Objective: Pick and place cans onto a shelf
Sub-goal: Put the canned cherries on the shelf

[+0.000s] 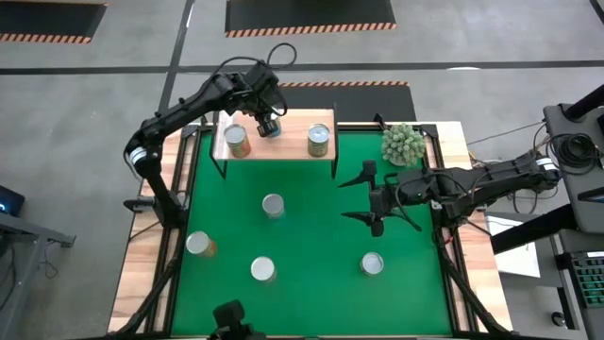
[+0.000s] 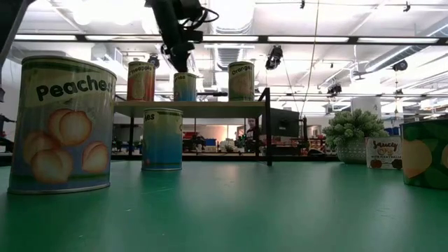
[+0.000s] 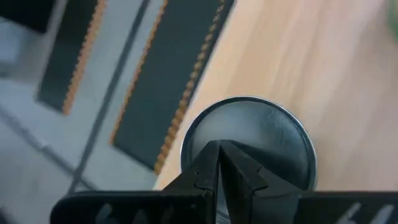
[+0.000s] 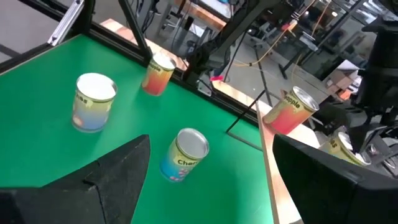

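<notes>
The light-wood shelf (image 1: 281, 148) on black legs stands at the mat's far edge, also in the low view (image 2: 210, 106). Three cans stand upright on it: left (image 1: 237, 142), middle (image 1: 270, 127), right (image 1: 319, 140). My left gripper (image 1: 268, 121) is shut and points down right over the middle can's silvery top (image 3: 261, 134); the low view shows it above that can (image 2: 185, 86). Several cans stand on the green mat (image 1: 273, 205) (image 1: 199, 245) (image 1: 263, 270) (image 1: 372, 263). My right gripper (image 1: 370, 198) hovers open and empty over the mat's right part. My left gripper's shut fingertips (image 3: 217, 155) stand over the middle of the can's round top (image 3: 273, 143), coming from above and pointing down. I cannot tell whether they touch it. The can stands upright on the shelf board.
A fuzzy pale-green ball plant (image 1: 404, 144) sits at the mat's far right corner. Wooden strips (image 1: 453, 142) border the mat. Near the low camera stand a peach-label can (image 2: 63, 126) and a blue-green can (image 2: 162, 138). Free shelf room lies between the middle and right cans.
</notes>
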